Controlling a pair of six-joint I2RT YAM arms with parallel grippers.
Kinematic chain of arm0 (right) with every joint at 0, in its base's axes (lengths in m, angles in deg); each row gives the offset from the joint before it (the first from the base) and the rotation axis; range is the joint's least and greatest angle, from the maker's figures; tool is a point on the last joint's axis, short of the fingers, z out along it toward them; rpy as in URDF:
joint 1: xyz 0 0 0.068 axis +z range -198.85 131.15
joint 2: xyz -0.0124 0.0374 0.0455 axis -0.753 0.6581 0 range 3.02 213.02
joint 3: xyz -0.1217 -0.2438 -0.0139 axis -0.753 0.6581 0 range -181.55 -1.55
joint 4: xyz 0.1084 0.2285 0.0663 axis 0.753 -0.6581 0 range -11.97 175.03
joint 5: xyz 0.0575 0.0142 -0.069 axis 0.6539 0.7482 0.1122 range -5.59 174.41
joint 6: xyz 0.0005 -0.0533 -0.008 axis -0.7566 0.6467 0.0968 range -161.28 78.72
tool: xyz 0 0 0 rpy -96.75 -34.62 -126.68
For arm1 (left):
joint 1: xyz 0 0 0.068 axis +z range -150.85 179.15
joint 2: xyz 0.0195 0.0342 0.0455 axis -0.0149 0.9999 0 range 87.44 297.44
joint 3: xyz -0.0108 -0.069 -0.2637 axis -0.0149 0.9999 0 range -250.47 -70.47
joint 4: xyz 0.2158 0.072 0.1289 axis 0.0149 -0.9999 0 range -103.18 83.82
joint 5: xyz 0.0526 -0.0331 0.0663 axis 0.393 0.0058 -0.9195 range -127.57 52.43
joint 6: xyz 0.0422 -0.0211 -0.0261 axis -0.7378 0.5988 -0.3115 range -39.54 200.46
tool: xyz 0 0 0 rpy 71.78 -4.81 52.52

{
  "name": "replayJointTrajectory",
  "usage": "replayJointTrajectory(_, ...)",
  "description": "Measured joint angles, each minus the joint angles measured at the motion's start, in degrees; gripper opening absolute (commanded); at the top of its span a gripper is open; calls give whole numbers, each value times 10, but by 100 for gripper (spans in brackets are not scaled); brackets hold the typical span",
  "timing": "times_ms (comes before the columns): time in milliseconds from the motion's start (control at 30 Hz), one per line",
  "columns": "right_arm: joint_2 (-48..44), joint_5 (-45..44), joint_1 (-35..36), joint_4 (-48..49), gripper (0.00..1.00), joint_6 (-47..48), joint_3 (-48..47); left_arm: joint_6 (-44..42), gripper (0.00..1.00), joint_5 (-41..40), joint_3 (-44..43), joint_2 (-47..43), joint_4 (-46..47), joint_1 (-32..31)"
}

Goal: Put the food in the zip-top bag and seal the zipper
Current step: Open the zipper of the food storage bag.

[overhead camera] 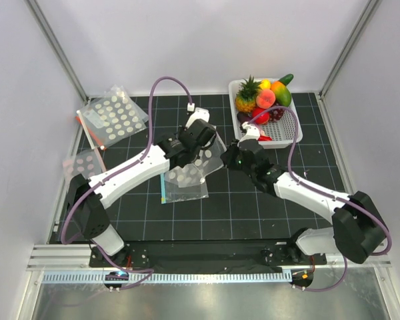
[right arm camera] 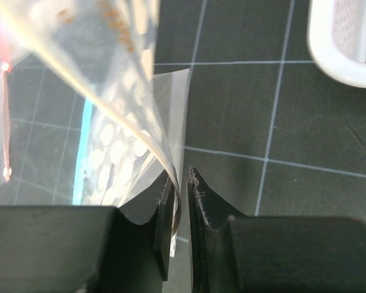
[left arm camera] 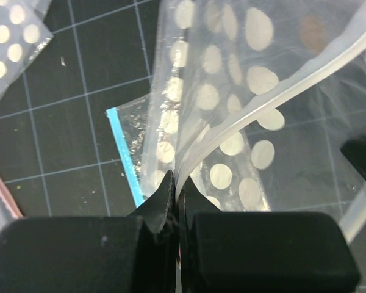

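Your left fingers (left arm camera: 160,207) were clamped on the zipper (left arm camera: 274,105) of the zip-top bag (overhead camera: 201,160) — your right fingers (right arm camera: 206,210) were opening around that same edge, with the bag raised above the table (overhead camera: 240,207). The food (overhead camera: 263,100) sat in the white basket (overhead camera: 295,132), far right.

Arms converge; left end effector (left arm camera: 175,183) pinched closed, right end effector (right arm camera: 182,180) opening.

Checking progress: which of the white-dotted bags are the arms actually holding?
The centre bag, its mouth pinched between the left fingers and loose between the right fingers; the upper-left bag and far-left bag lie untouched.
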Motion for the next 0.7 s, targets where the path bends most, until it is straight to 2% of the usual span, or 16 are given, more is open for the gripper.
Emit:
replayJointTrajectory(67,15,16,-20,7,23,-7,0,4,0,13,1,0,3,1)
replayJointTrajectory(200,32,38,-41,8,50,-14,0,9,0,28,1,3,8,3)
replayJointTrajectory(233,33,42,-42,9,52,-16,0,11,0,30,1,6,9,4)
replayJointTrajectory(367,32,52,-41,15,60,-12,0,17,0,37,0,30,15,12)
replayJointTrajectory(700,19,56,-41,21,67,9,0,18,0,70,-35,118,22,39)
